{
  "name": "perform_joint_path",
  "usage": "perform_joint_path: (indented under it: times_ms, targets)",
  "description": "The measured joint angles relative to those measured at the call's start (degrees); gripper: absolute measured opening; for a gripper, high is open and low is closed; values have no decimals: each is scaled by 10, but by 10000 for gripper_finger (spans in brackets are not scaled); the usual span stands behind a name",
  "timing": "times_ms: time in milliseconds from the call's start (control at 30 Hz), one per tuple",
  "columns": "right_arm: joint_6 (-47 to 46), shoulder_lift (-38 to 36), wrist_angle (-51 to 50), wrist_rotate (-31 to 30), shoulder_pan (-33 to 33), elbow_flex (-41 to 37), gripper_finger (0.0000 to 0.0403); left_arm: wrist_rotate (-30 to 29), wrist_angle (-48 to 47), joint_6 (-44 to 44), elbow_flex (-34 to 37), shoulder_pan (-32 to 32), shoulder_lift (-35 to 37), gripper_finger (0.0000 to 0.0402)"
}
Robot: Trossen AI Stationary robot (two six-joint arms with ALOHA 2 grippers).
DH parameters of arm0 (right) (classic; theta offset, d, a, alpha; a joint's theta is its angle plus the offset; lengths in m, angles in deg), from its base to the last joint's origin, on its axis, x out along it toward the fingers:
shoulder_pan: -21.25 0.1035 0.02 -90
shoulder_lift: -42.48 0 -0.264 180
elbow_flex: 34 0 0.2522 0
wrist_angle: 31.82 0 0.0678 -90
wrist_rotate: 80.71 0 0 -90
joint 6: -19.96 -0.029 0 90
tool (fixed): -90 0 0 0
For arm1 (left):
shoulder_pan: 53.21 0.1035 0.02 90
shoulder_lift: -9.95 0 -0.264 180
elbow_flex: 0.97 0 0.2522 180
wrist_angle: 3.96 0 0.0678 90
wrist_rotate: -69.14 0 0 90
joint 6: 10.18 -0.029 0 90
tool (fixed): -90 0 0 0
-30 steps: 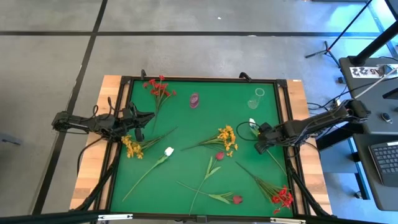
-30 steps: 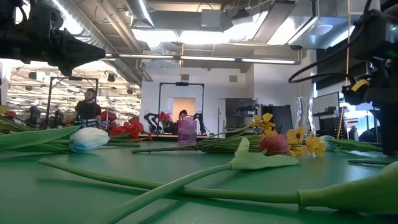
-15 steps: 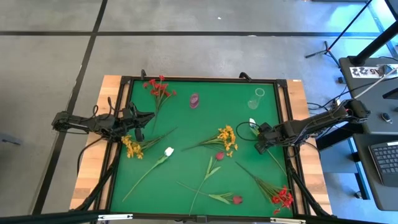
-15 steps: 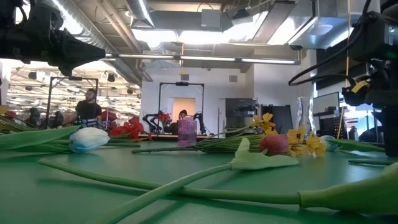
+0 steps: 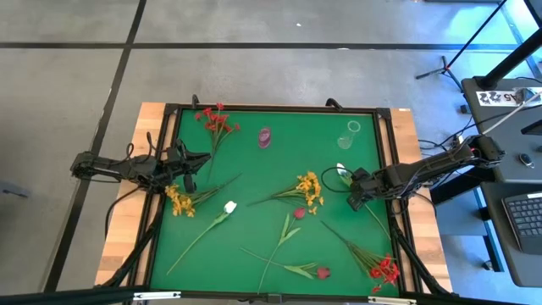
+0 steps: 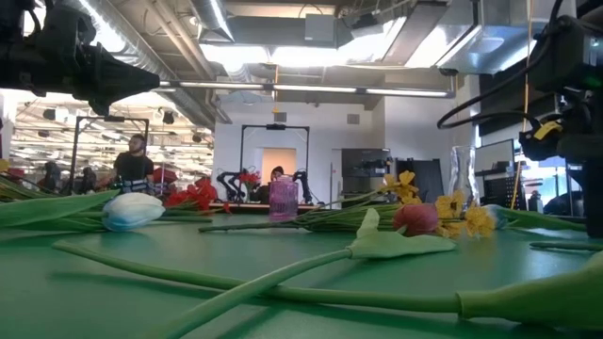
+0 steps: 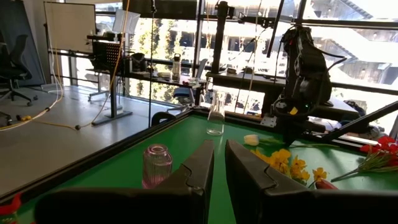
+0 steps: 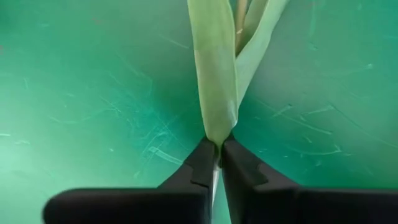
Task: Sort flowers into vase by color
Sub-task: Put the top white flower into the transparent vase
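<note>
Green-stemmed flowers lie flat on the green table (image 5: 254, 169): red clusters (image 5: 216, 119) (image 5: 385, 269), yellow clusters (image 5: 178, 200) (image 5: 309, 191), two white buds (image 5: 229, 206) and dark red buds (image 5: 299, 212) (image 5: 323, 271). A pink vase (image 5: 265, 136) and a clear vase (image 5: 353, 131) stand at the far side. My right gripper (image 5: 356, 200) points down near the right edge, shut on a flower with a white bud (image 5: 341, 168). My left gripper (image 5: 190, 161) hovers level at the left edge, fingers nearly together with nothing between them. My right gripper pinches a pale green leaf (image 8: 215, 127) of the white-bud flower between its two fingertips (image 8: 202, 163), partway along the stem. The fingers come from above, pointing down. The flower lies on the table, its bud toward the far edge.
A black frame (image 5: 389, 169) rims the table. The yellow cluster and a dark red bud lie just left of my right gripper. In the left wrist view the pink vase (image 7: 157, 165) and the clear vase (image 7: 215, 115) stand ahead. People and equipment show in the room beyond.
My right gripper has stayed in place and closed onto the white-bud flower's leaf; the bud has shifted very slightly on the table.
</note>
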Motion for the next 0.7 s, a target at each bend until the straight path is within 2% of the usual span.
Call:
perform_joint_path:
  times_ms: [100, 233, 433, 700]
  targets:
    - [12, 0, 7, -3, 0, 2, 7, 0, 0, 0, 0, 0, 0, 39]
    - [18, 1, 34, -28, 0, 23, 11, 0, 0, 0, 0, 0, 0, 39]
    - [88, -2, 114, -58, 0, 55, 5, 0, 0, 0, 0, 0, 0, 39]
    - [165, -2, 127, -109, 0, 106, 9, 0, 0, 0, 0, 0, 0, 39]
